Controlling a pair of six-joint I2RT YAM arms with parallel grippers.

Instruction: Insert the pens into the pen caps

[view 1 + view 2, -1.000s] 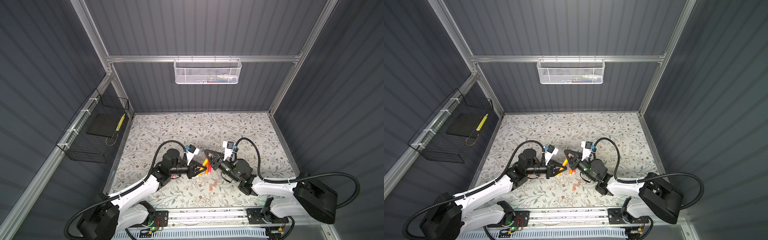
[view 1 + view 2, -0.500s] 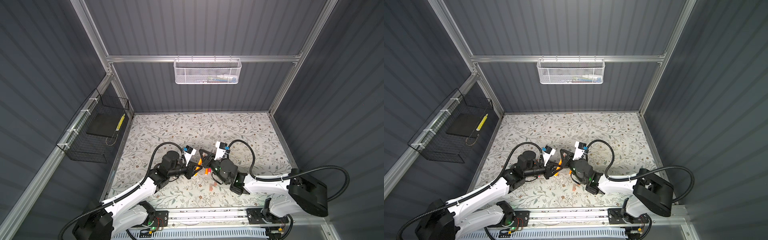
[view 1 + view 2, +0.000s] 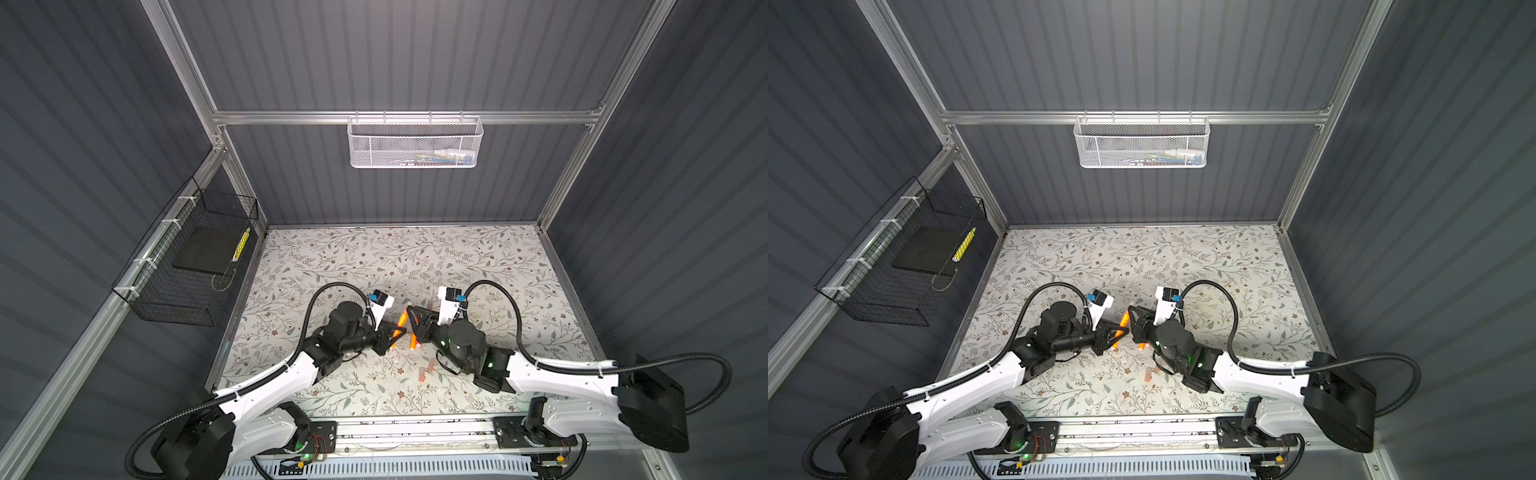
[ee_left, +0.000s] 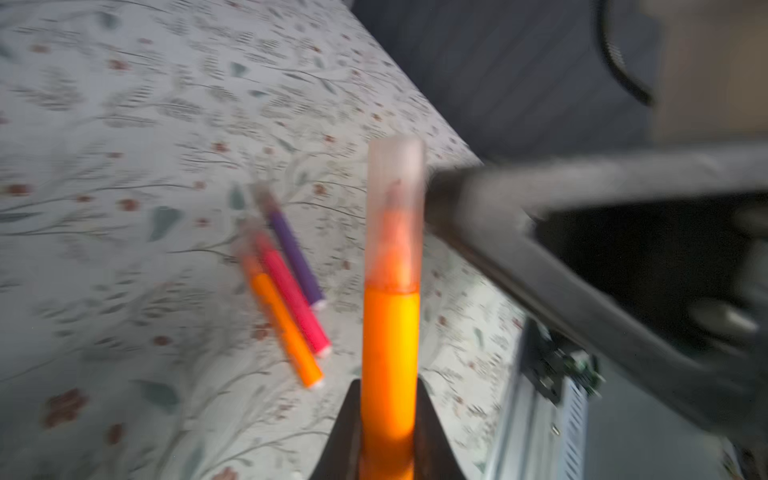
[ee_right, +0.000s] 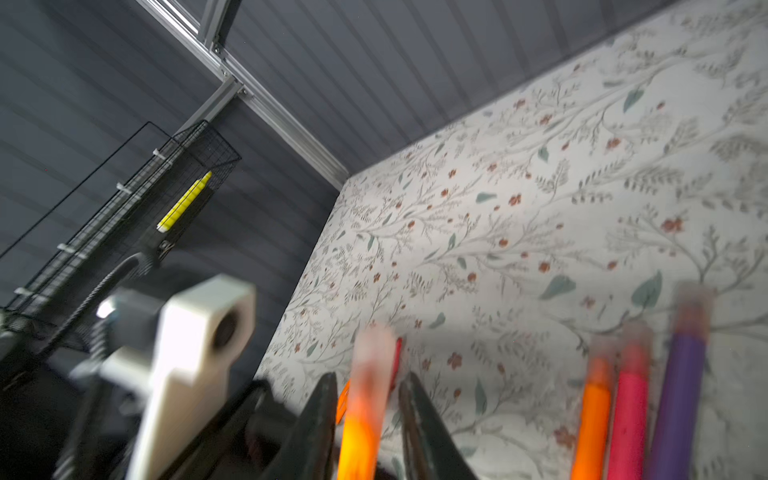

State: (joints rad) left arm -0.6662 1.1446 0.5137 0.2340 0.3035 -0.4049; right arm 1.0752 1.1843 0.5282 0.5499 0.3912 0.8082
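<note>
left gripper (image 4: 388, 388): jaws clamped on the barrel of an orange pen (image 4: 389, 340), which sticks straight out from between the fingers.
pen cap (image 4: 395, 187): translucent pale pink, seated over the tip of the held orange pen; the nib shows through it.
right gripper (image 5: 370, 384): jaws parted, 1 finger on either side of the pen cap, with a gap showing beside it; this wrist view is blurred.
meeting point: in both top views the 2 grippers face each other above the middle of the floral table (image 3: 374, 257), with the orange pen (image 3: 401, 321) between them.
capped pens: 3 lie side by side on the table, touching: an orange one (image 4: 286, 324), a pink-red one (image 4: 291, 299) and a purple one (image 4: 293, 253), each with a translucent cap on.
loose caps (image 3: 430, 363): 2 short pale tubes lie on the table beside the right arm, near the front edge.
black wire basket (image 3: 166, 299): hangs on the left wall and holds a yellow stick (image 3: 241, 245).
</note>
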